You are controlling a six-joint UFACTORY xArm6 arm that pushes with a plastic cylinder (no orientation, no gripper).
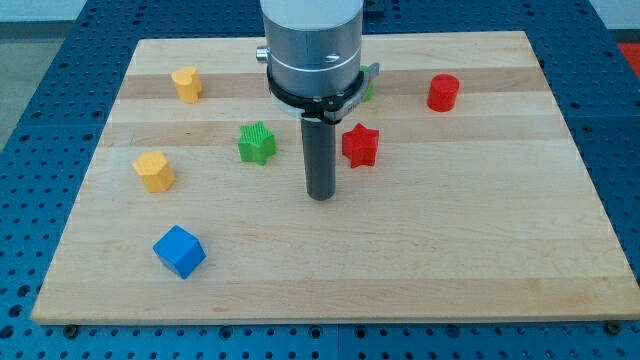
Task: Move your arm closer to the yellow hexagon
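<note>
My tip rests near the middle of the wooden board. A yellow block with a hexagon-like top lies far to the tip's left, slightly higher in the view. A second yellow block of unclear shape sits near the view's top left. A green star lies between the tip and the yellow blocks, up and to the left of the tip. A red star sits just up and to the right of the rod. The tip touches no block.
A blue cube lies at the bottom left, below the hexagon-like yellow block. A red cylinder-like block sits at the top right. A green block is mostly hidden behind the arm's body.
</note>
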